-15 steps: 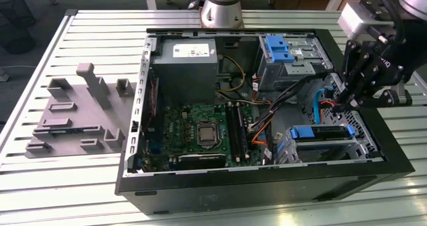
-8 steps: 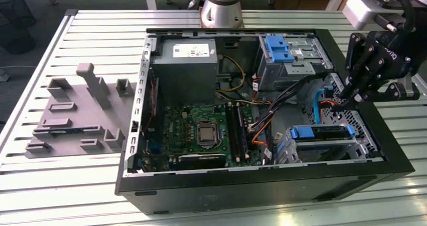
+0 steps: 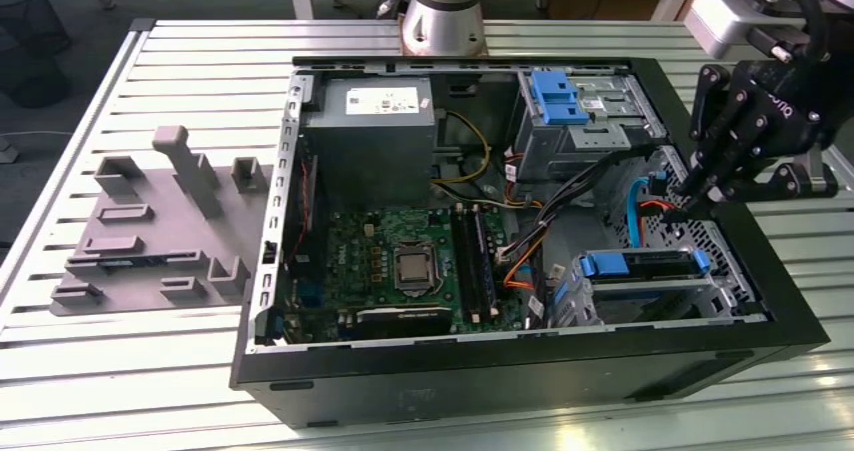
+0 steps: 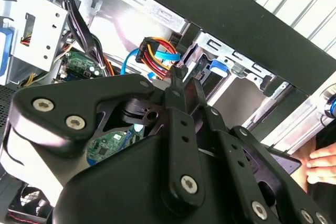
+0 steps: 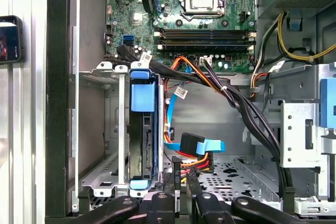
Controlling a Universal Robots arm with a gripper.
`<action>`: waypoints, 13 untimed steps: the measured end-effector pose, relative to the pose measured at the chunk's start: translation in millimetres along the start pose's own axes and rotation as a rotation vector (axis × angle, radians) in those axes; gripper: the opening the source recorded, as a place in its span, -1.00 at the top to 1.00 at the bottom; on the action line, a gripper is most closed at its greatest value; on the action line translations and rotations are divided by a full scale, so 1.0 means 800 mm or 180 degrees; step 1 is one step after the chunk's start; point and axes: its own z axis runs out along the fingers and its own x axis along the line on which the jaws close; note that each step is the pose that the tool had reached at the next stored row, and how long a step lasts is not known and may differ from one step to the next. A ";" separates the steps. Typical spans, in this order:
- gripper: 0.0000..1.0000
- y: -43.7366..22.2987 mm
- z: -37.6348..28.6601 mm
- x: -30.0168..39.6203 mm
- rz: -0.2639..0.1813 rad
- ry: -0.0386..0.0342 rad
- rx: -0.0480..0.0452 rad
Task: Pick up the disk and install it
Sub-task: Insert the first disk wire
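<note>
Tool (image 3: 689, 199) looks slightly open, empty. Disk (image 5: 142, 140) sits in its bay (image 5: 97, 75) (probably stiff, heavyish, shock-sensitive; I'd grab the blue frame (image 5: 143, 97)).

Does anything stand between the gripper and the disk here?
Nothing visible does. In the first wrist view the gripper hangs beside the disk, which is seated in its metal bay; the cable connectors lie close by, not between them.

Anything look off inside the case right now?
Nothing looks damaged. One oddity: the black connectors with blue and coloured wires sit loose beside the bay holding the disk, seemingly unplugged, close to the hand.
</note>
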 end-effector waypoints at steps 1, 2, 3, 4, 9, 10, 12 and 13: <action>0.52 0.0000 0.0000 -0.0007 0.0000 0.0000 0.0000; 0.52 0.0000 0.0000 -0.0007 0.0000 0.0000 0.0000; 0.52 0.0000 0.0000 -0.0007 0.0000 0.0000 0.0000; 0.52 0.0000 0.0000 -0.0009 0.0000 0.0000 0.0000; 0.52 0.0000 0.0000 -0.0014 0.0000 0.0000 0.0000; 0.52 0.0001 0.0000 -0.0026 0.0000 0.0000 0.0000; 0.52 0.0001 0.0000 -0.0033 0.0000 0.0000 0.0000; 0.52 0.0001 0.0000 -0.0033 0.0000 0.0000 0.0000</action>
